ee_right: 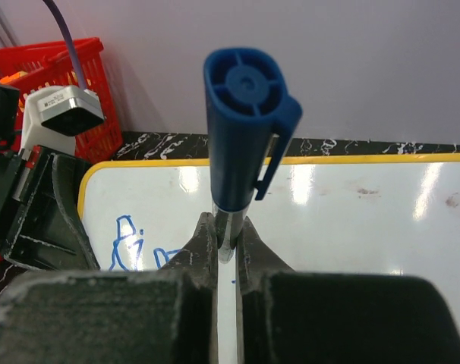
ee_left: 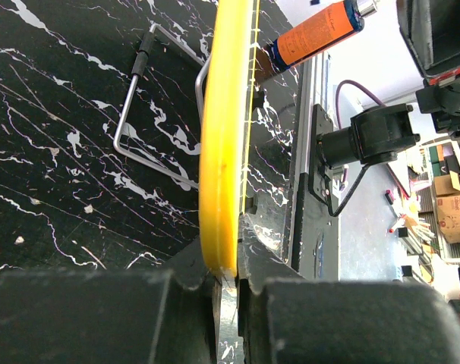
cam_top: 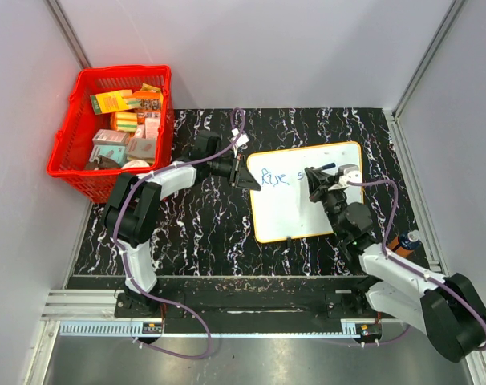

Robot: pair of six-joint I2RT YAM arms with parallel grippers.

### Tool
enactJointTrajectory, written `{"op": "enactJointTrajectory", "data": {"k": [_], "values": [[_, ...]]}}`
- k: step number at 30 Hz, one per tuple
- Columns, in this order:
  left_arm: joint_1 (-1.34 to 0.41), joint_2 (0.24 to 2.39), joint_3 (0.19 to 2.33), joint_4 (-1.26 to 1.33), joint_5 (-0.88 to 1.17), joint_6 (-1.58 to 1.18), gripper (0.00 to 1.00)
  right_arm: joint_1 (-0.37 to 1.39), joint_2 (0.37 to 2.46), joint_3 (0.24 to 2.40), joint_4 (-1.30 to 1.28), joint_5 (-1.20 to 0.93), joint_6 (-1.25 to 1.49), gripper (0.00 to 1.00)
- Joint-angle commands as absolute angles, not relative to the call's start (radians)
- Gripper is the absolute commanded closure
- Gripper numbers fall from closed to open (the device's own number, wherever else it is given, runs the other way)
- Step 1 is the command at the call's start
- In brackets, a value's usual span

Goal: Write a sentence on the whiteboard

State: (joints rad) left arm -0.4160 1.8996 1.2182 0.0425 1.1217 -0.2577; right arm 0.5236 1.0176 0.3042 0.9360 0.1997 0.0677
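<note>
A: The right gripper (ee_right: 226,235) is clamped on the marker (ee_right: 241,129). Tips?
B: Press lightly and evenly. The whiteboard (cam_top: 307,212) lies flat on the table (cam_top: 203,233). Continue just right of the writing (cam_top: 273,177), while the left gripper (ee_left: 228,277) pinches the rim.

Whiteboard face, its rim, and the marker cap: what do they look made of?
Whiteboard face: glossy white coating, likely melamine or similar; it mirrors light streaks. Rim: smooth yellow plastic by its look, rounded, slight sheen. Marker cap: moulded blue plastic, with ribs and clip.
</note>
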Motion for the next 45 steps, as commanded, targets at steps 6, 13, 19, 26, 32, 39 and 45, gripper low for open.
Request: {"op": "enactJointTrajectory", "data": {"k": [6, 13, 19, 26, 32, 39, 45], "values": [[-0.44, 1.944, 1.197, -0.021, 1.017, -0.048, 1.0, 0.526, 1.055, 0.402, 0.888, 0.308, 0.048, 1.0], [-0.442, 1.942, 1.197, -0.025, 1.014, -0.044, 1.0, 0.526, 1.055, 0.449, 0.836, 0.311, 0.038, 1.0], [-0.446, 1.939, 1.196, -0.028, 1.012, -0.04, 1.0, 0.525, 1.072, 0.485, 0.809, 0.321, 0.026, 1.0], [-0.451, 1.941, 1.203, -0.043, 1.006, -0.031, 1.0, 0.494, 1.091, 0.5, 0.798, 0.31, 0.052, 1.0], [-0.453, 1.945, 1.207, -0.049, 1.005, -0.029, 1.0, 0.446, 1.101, 0.529, 0.758, 0.288, 0.077, 1.0], [-0.456, 1.945, 1.209, -0.057, 1.003, -0.023, 1.0, 0.437, 1.101, 0.523, 0.759, 0.264, 0.087, 1.0], [-0.457, 1.948, 1.213, -0.06, 1.003, -0.023, 1.0, 0.437, 1.126, 0.532, 0.764, 0.244, 0.094, 1.0]]}}
